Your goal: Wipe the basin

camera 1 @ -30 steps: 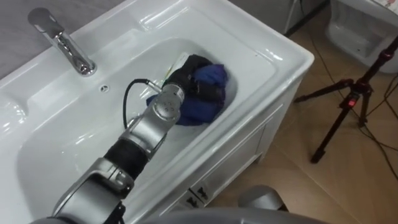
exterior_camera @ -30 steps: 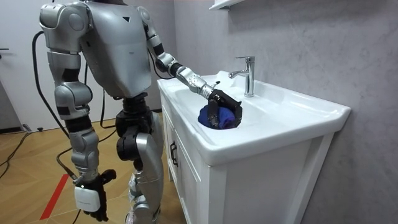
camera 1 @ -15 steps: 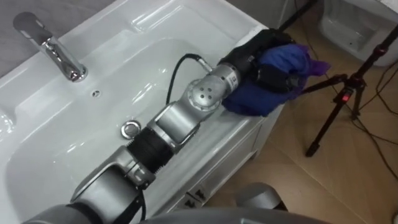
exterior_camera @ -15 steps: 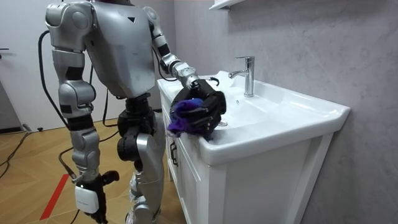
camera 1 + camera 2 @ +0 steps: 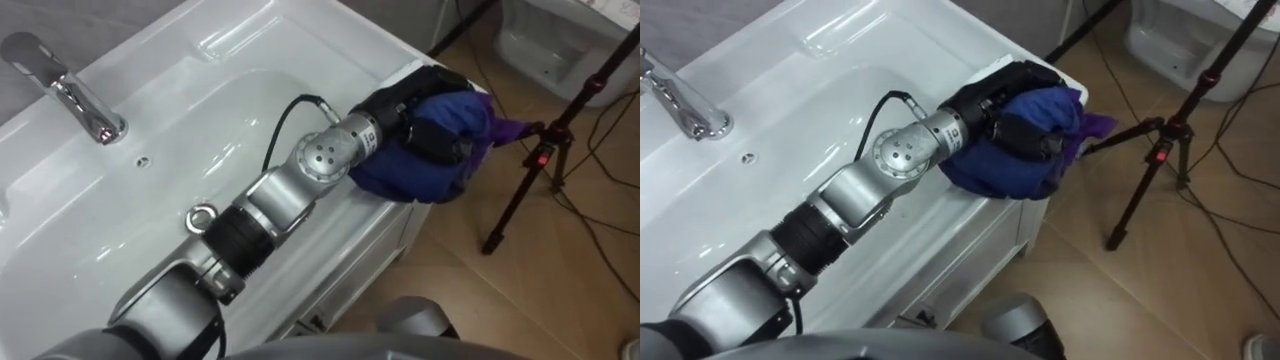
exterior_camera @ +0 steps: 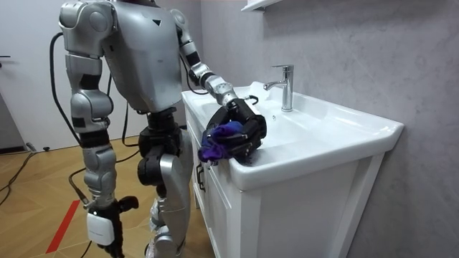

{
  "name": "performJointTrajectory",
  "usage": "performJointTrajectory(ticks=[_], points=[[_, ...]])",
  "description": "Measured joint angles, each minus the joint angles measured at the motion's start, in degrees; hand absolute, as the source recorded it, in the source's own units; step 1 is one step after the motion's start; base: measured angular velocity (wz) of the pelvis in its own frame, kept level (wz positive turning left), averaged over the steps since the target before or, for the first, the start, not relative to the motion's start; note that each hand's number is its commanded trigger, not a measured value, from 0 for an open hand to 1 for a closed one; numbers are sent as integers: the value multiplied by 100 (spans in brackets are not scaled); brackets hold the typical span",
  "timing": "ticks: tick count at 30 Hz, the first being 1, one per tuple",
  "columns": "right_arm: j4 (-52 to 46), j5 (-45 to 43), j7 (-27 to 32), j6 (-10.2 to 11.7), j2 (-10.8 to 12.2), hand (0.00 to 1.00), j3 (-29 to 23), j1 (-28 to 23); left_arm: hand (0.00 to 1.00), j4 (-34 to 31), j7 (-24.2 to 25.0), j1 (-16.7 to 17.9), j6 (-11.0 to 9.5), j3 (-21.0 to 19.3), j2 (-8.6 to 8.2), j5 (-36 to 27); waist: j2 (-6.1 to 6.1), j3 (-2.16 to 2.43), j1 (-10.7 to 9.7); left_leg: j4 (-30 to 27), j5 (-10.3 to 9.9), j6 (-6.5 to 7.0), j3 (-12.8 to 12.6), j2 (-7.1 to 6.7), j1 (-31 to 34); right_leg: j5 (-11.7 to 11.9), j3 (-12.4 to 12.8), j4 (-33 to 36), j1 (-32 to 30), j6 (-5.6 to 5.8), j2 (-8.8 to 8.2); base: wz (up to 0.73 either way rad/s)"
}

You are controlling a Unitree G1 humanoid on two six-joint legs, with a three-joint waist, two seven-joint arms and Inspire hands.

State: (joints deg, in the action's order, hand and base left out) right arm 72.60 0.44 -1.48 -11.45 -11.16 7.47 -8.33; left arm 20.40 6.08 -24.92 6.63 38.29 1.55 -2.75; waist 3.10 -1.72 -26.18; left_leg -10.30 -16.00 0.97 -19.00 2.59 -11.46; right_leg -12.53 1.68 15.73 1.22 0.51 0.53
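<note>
Cloth (image 5: 420,165) is bunched in my left hand (image 5: 405,105), fingers curled tight around it, right up on the front rim of the basin (image 5: 335,225), with part of it hanging out past the edge rather than down in the bowl; my right hand (image 6: 102,223) hangs at my side. Past that, the bowl around the drain (image 5: 203,218) looks bare and clean to me, so I judge the inside mostly done and the rim pass under way. The ledge back by the tap (image 5: 60,85) is what I'd call left, though I can't tell wet from dry here.
</note>
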Motion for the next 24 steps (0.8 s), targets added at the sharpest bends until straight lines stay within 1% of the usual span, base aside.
performJointTrajectory(ticks=[1,2,3,5,6,8,13,14,19,21,23,24], points=[[-14,0,1,-1,5,0,0,-14,100,43,-15,9,-49,-3,6,6,-27,4,2,8,0,0,-1,1,-4,0,6,-1,0,0,6,-3],[-41,0,1,-6,10,0,-2,-41,100,105,-53,42,-116,-6,15,7,-75,18,2,22,0,-1,-6,3,-8,1,24,-10,2,-1,18,-7],[-89,-1,9,-7,5,0,-40,-82,100,125,-98,98,-161,-18,18,14,-98,32,10,48,-1,-1,-33,5,-16,4,93,-26,2,-2,38,-10],[-102,1,16,-7,4,0,-105,-105,100,204,-184,188,-275,-59,18,79,-100,52,28,65,-1,-2,-43,11,-43,32,127,-71,47,-3,59,-14],[-101,3,25,-9,7,0,-151,-105,100,283,-228,217,-356,-63,5,121,-96,54,36,65,-1,-1,-50,21,-86,68,132,-115,99,-3,69,-12],[-131,1,61,-20,8,0,-200,-125,100,336,-315,262,-431,-65,5,124,-99,57,33,66,-1,-1,-53,20,-134,68,137,-101,114,-3,68,-7],[-167,-3,89,-36,11,0,-248,-169,100,332,-462,302,-463,-65,-12,411,-133,62,49,64,-1,-2,-54,25,-182,64,138,-35,123,-11,71,-1],[-180,-28,89,-34,11,0,-254,-174,100,321,-496,305,-467,-67,-12,554,-140,64,67,64,-1,-2,-57,23,-185,58,143,-7,104,-16,72,-4],[-132,-39,59,-17,14,0,-251,-201,100,313,-650,446,-570,-133,-20,890,-148,63,216,63,-2,-4,-74,35,-220,66,149,-2,92,-31,89,-4],[-71,-38,64,-19,20,0,-248,-210,100,306,-836,571,-588,-190,-22,960,-146,63,307,57,-7,-32,-84,63,-220,104,153,-7,94,-44,111,-2],[-4,-36,89,-22,21,0,-250,-236,100,406,-1036,698,-584,-360,-8,1113,-146,64,331,60,-1,-47,-75,71,-227,127,158,1,96,-54,123,-2],[-4,-40,127,-21,34,0,-251,-250,100,436,-1148,829,-588,-577,-30,1198,-149,65,382,58,5,-58,-76,75,-233,141,211,15,88,-58,148,-7]])
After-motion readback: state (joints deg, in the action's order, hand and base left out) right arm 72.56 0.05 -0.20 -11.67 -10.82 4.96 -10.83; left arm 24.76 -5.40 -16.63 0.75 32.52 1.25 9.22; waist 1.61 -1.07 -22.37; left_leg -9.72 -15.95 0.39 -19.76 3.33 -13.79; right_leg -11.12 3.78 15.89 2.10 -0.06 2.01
